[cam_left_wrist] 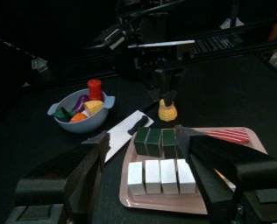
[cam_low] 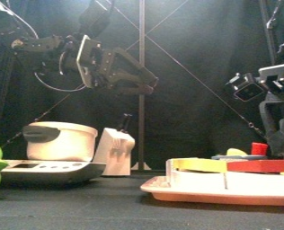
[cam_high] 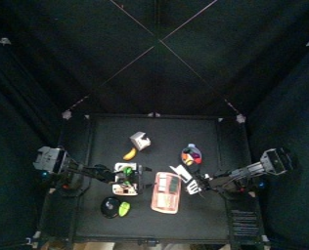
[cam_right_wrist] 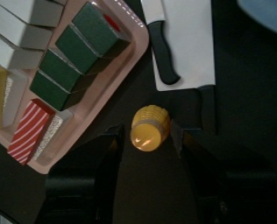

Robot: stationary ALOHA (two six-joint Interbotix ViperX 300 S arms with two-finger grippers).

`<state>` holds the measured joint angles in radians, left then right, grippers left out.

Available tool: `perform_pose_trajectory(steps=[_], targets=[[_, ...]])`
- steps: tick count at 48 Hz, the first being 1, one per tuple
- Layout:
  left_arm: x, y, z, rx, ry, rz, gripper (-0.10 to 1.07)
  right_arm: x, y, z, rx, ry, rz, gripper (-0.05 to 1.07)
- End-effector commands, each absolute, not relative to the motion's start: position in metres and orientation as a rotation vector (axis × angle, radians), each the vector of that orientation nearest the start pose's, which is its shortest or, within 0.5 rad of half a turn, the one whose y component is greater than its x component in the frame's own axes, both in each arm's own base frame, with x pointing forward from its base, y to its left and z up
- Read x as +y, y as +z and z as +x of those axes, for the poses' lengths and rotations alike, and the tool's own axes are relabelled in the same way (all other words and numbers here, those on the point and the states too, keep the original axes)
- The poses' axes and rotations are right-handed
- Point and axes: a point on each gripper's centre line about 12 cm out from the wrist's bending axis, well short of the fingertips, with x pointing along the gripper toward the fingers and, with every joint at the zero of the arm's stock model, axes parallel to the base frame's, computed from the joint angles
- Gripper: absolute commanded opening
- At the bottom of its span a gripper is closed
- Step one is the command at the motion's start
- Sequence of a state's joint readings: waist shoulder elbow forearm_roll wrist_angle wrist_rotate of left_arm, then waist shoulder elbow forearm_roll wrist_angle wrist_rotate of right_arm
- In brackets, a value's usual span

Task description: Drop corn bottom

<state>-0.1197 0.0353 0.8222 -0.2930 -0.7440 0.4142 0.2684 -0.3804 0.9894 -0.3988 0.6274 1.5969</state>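
The left gripper (cam_left_wrist: 165,166) hangs spread left of the tray (cam_left_wrist: 229,138) and rests. Just right of the tray, the right gripper (cam_right_wrist: 149,140) pinches the corn (cam_right_wrist: 148,125) beside the knife (cam_right_wrist: 179,39). The drop seems near: next, lower it and spread the jaws.

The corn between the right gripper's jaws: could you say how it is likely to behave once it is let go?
The corn looks rounded and tapered, so it may roll once the right gripper releases it. Its glossy surface suggests hard plastic, probably light, stiff and slightly slippery. The pink tray lies close beside it and might stop a roll.
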Motion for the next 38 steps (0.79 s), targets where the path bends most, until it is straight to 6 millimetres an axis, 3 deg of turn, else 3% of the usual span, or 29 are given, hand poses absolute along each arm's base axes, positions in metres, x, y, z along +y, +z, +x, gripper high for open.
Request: perform_pose_trajectory(steps=[1,16,38], targets=[[-0.022,0.188,0.383,0.117,0.069,0.216,0.95,0.032,0.169,0.231,0.948,-0.691,0.817,0.82],[-0.023,0.188,0.383,0.119,0.068,0.216,0.95,0.011,0.192,0.227,0.861,-0.745,0.711,0.82],[-0.022,0.186,0.382,0.123,0.070,0.214,0.95,-0.045,0.193,0.233,0.729,-0.851,0.491,0.82]])
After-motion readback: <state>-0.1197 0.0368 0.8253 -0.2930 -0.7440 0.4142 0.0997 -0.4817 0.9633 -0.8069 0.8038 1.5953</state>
